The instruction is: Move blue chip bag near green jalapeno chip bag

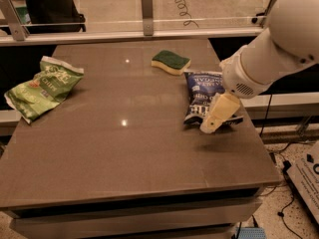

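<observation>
The blue chip bag (203,94) lies flat on the right side of the brown table (124,148); its right and lower part is hidden by my arm. The green jalapeno chip bag (42,86) lies at the table's left edge, far from the blue one. My gripper (218,114) comes in from the upper right on a white arm and hangs over the lower right part of the blue bag. Only one cream-coloured finger shows.
A green-topped yellow sponge (171,62) lies just behind the blue bag. A glass barrier with metal posts (146,4) runs behind the table. Cables and a box (304,176) lie on the floor to the right.
</observation>
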Action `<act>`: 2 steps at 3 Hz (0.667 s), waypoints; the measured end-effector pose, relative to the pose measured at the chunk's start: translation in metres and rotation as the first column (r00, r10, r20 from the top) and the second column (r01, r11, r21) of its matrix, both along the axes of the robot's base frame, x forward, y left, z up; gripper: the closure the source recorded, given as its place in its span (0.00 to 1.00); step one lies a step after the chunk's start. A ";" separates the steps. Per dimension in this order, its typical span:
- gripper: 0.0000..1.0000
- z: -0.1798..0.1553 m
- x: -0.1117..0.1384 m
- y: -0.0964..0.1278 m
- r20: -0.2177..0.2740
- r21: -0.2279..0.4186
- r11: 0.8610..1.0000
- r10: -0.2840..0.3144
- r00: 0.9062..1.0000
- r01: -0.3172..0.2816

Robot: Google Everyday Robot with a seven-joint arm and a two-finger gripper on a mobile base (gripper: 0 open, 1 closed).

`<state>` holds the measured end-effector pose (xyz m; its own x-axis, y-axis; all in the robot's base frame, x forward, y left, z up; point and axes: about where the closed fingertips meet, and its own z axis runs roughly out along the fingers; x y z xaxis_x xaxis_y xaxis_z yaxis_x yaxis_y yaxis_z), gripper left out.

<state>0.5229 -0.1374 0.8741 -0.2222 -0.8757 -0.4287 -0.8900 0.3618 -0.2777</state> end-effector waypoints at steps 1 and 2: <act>0.00 -0.027 0.006 0.012 -0.015 0.014 1.000 0.001 1.000 -0.001; 0.18 -0.033 0.013 0.017 0.000 0.022 1.000 0.010 1.000 -0.010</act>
<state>0.5361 -0.1202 0.8413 -0.2136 -0.8682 -0.4479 -0.8935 0.3590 -0.2699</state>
